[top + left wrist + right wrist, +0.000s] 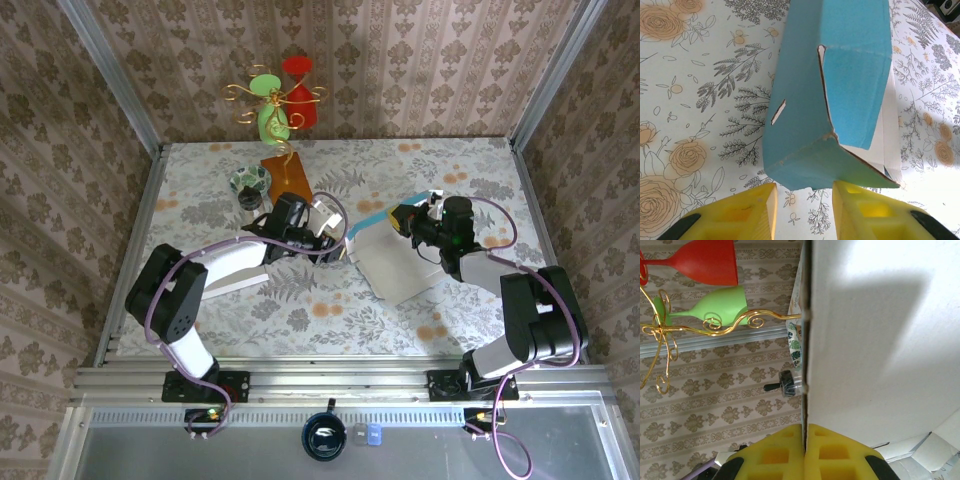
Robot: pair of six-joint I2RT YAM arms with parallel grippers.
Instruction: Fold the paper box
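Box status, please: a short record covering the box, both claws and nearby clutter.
box: partly folded, blue outside, white inside, lying between the claws
left claw: open, tips at the box's blue end; contact unclear
right claw: shut on the edge of a white box panel
clutter: goblet stand and bowl at the far side, apart from the box

You see the box (840, 75), blue outside and white inside, lying on the floral cloth (700, 100). Left gripper (804, 196) fingers stand apart, with the box edge just beyond them.
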